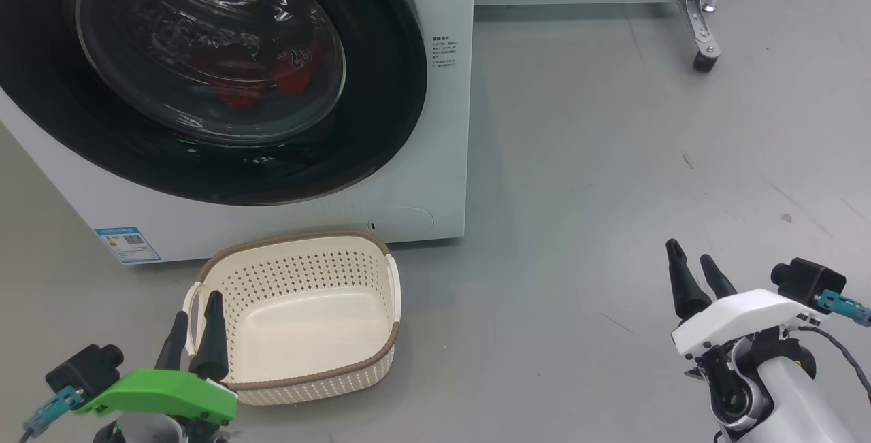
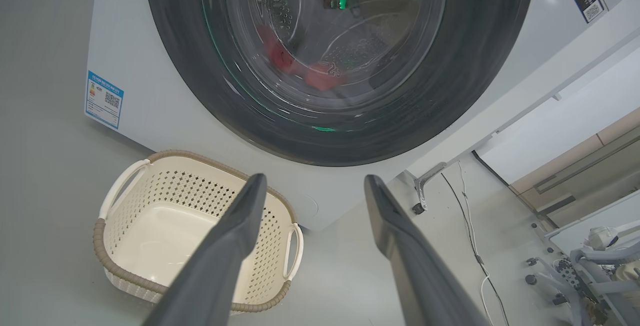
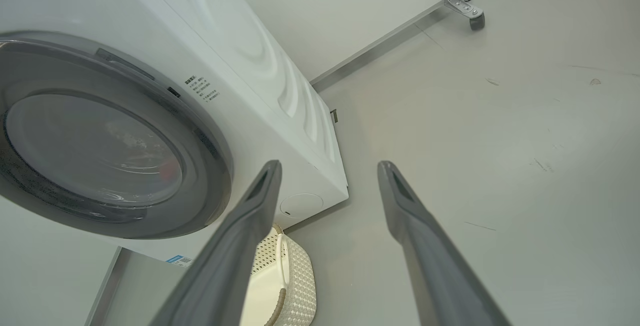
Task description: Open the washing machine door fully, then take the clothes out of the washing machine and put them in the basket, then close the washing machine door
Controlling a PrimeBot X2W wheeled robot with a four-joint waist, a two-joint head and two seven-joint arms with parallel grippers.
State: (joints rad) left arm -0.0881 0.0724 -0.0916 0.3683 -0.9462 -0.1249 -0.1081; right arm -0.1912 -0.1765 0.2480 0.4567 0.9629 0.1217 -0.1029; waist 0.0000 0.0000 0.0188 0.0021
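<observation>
The washing machine [image 1: 435, 177] stands at upper left with its door [image 1: 381, 123] shut flat against the front. Through the glass bowl I see the red clothes [image 1: 258, 75] inside, also visible in the left wrist view as clothes [image 2: 320, 73]. The cream basket [image 1: 299, 256] sits empty on the floor just before the machine. My left gripper [image 1: 196, 307] hovers open at the basket's near left corner. My right gripper [image 1: 693, 258] is open over bare floor at lower right, far from the door [image 3: 210, 166].
A white cabinet on a metal leg with a caster [image 1: 704, 62] stands at the back right. Grey floor [image 1: 578, 191] spreads to the right of the machine. Loose cables [image 2: 470, 226] lie on the floor beside the machine.
</observation>
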